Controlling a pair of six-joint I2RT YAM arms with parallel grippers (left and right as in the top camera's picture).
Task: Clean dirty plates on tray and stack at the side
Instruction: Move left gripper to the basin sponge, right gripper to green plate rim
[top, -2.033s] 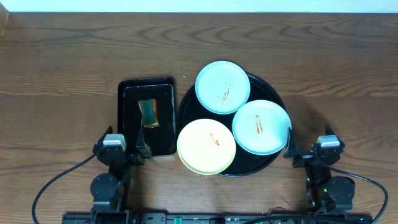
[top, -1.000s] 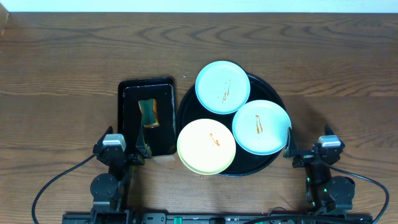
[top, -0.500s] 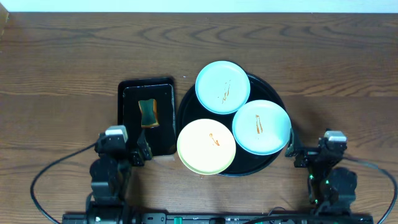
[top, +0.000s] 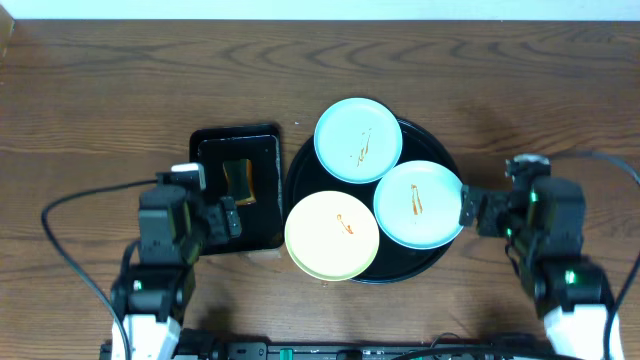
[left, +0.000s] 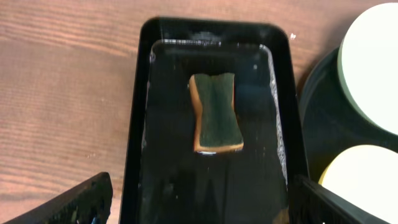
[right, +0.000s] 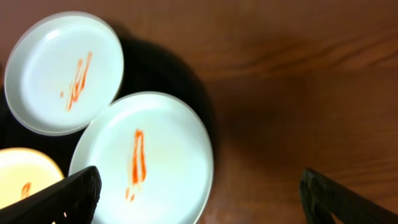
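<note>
Plainly, nothing is counting as done yet. The tabletop (top: 100, 90) is lying bare of plates all round, with no stack starting at the side. The tray (top: 428, 145) is carrying all three plates: one mint plate (top: 358, 140) at the far edge, a second mint plate (top: 420, 205) at the right, and the yellow plate (top: 332, 236) at the near left, where it is overhanging the rim. They are crowding edge to edge; whether they are touching I cannot tell. Each is showing a thin orange-brown smear (right: 135, 155), so all three are waiting to be wiped and then stacked. The rectangular tray (left: 140, 124) is sitting just left of the round one and looking wet inside. The left gripper (top: 225, 218) is hovering over its near end, jaws spread wide and gripping nothing. The right gripper (top: 472, 212) is hanging just beside the right mint plate's outer edge, likewise wide and empty. The sponge (left: 216, 112) is lying flat mid-tray, green face up, apart from the walls and ahead of the left fingers. Judging obstacles: the raised walls are hemming the sponge in, and the crowded plates are leaving little room for a finger between them; the outer edges are looking the easier way in.
</note>
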